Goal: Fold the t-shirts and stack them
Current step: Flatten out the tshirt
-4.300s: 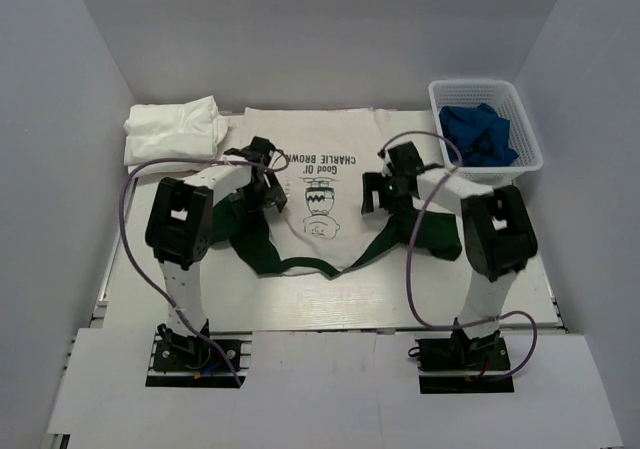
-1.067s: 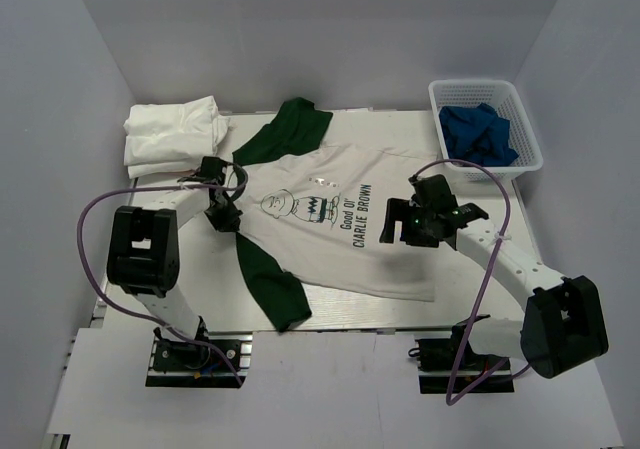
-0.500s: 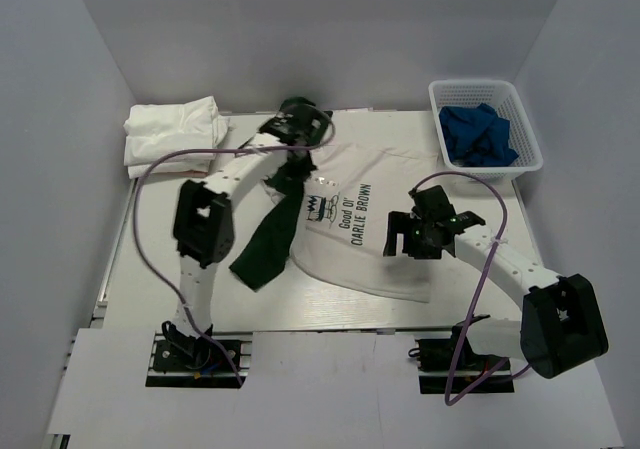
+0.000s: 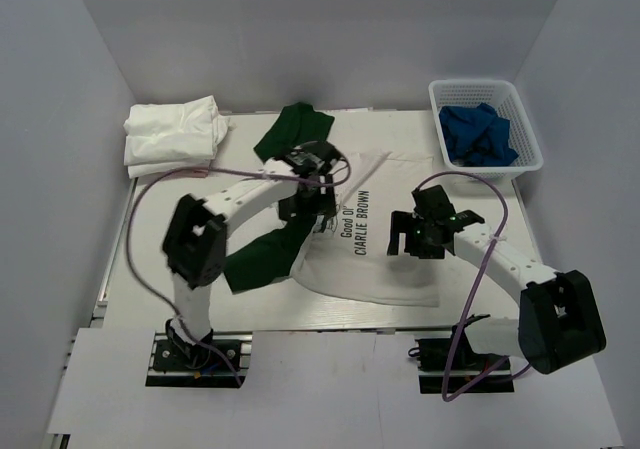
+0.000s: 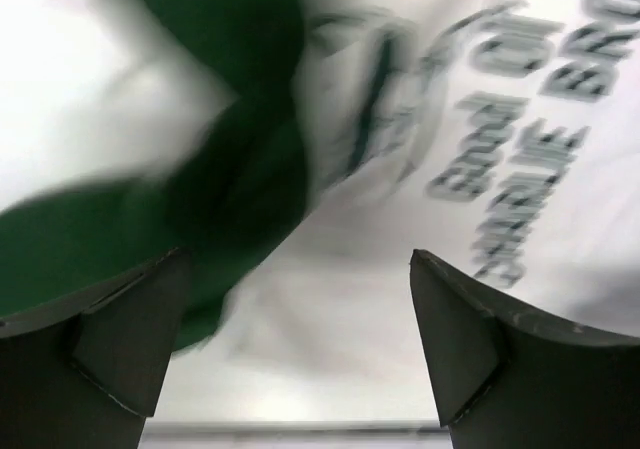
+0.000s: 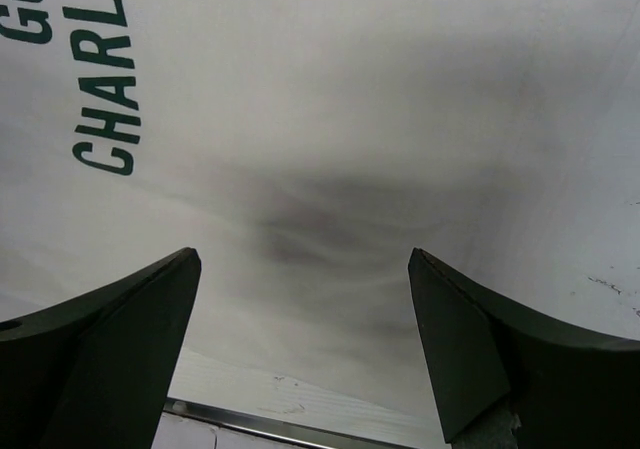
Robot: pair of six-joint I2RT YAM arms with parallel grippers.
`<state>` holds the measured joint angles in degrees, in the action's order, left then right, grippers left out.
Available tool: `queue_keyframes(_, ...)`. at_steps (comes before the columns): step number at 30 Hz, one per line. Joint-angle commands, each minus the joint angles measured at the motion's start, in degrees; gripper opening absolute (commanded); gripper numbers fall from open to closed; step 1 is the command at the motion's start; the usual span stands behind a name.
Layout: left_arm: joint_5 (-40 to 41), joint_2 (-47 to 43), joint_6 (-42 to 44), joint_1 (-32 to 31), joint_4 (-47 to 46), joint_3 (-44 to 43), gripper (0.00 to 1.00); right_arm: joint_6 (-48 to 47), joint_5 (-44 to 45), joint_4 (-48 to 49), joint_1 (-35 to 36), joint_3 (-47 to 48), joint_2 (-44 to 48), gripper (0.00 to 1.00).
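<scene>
Left end effector (image 5: 297,259), right end effector (image 6: 300,254) both agape over printed t-shirt (image 4: 380,259), white tees (image 4: 170,134), basket (image 4: 478,85) behind

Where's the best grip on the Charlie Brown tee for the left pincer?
The near green sleeve. It lies splayed out past the tee's white body onto bare table, on the side of the open left pincer. Come down from above at its outer end, approaching from the left; probably a clean pinch.
</scene>
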<state>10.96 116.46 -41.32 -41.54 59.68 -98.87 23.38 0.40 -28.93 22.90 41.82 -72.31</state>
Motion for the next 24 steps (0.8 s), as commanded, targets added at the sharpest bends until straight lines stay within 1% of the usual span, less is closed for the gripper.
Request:
queue_keyframes(1, 5.9, -15.7, -3.4, 3.0, -1.4, 10.3, 1.00, -0.4, 0.1, 1.2, -0.2, -0.3, -1.2, 0.90)
queue_keyframes(2, 5.9, -17.9, -3.9, 4.2, -1.4, 15.3, 1.00, -0.4, 0.0, 1.2, -0.4, -0.3, -1.3, 0.90)
queue_keyframes(3, 5.9, -21.7, -3.9, 4.8, -2.8, 17.8, 1.00, -0.7, 0.4, 1.2, -0.4, -0.4, -2.0, 0.90)
queue_keyframes(5, 5.2, -24.4, -4.6, 6.9, -3.5, 24.1, 1.00, -1.0, 0.6, 1.3, -0.5, -0.3, -2.8, 0.90)
queue_keyframes(6, 3.9, -26.3, -4.6, 7.5, -4.0, 25.9, 1.00, -1.1, 0.7, 1.2, -0.4, -0.3, -3.4, 0.90)
queue_keyframes(10, 3.9, -28.8, -5.3, 11.3, -7.3, 35.4, 1.00, -1.4, 1.0, 1.5, -0.4, 0.0, -4.6, 0.90)
queue_keyframes(11, 3.9, -29.4, -5.3, 13.2, -8.1, 36.7, 1.00, -1.8, 0.9, 1.5, -0.5, 0.1, -4.9, 0.90)
queue_keyframes(14, 3.3, -28.6, -5.3, 16.0, -11.9, 41.2, 1.00, -1.8, 0.9, 1.7, -0.4, 0.3, -5.6, 0.90)
queue_keyframes(18, 2.6, -25.9, -5.8, 20.0, -13.9, 43.8, 1.00, -1.7, 0.7, 1.9, -0.6, 0.5, -6.3, 0.90)
queue_keyframes(22, 0.3, -23.5, -5.8, 22.1, -18.2, 46.9, 1.00, -1.8, 0.6, 1.9, -0.5, 0.4, -6.4, 0.90)
queue_keyframes(23, -0.4, -22.4, -5.8, 22.1, -19.8, 47.8, 0.97, -2.1, 0.6, 2.0, -0.6, 0.5, -6.7, 0.90)
queue_keyframes(24, -2.1, -21.8, -5.3, 22.7, -20.6, 48.5, 0.88, -2.0, 0.5, 2.1, -0.6, 0.5, -6.7, 0.90)
